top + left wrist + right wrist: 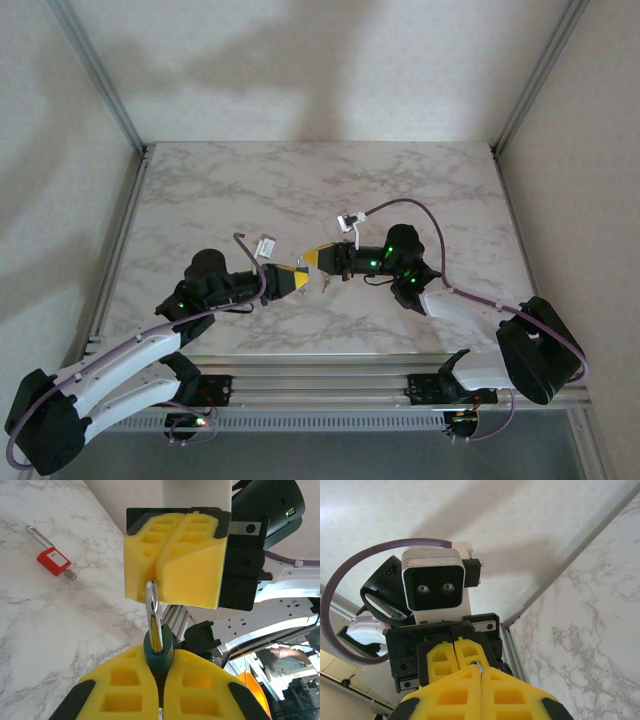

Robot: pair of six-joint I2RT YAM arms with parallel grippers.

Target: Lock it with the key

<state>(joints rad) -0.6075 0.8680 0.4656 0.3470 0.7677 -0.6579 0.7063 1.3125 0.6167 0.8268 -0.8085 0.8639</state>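
Tabletop: white-veined marble table (300,190) in a pale-walled booth, with both arms meeting over its middle.
Green padlock (159,649): held up off the marble, its body clamped between the closed yellow pads of the left gripper (159,662).
Shackle (153,607): rises from the green padlock into the right gripper (152,587), which is pinched tight on it.
Red padlock (52,561): lies on the marble well apart from the green padlock, with what looks like a key (70,574) at its base.
Progress: roughly midway, I'd say. The lock is gripped at both ends, but I can't tell whether the shackle is seated. Turning a key seems still to do.
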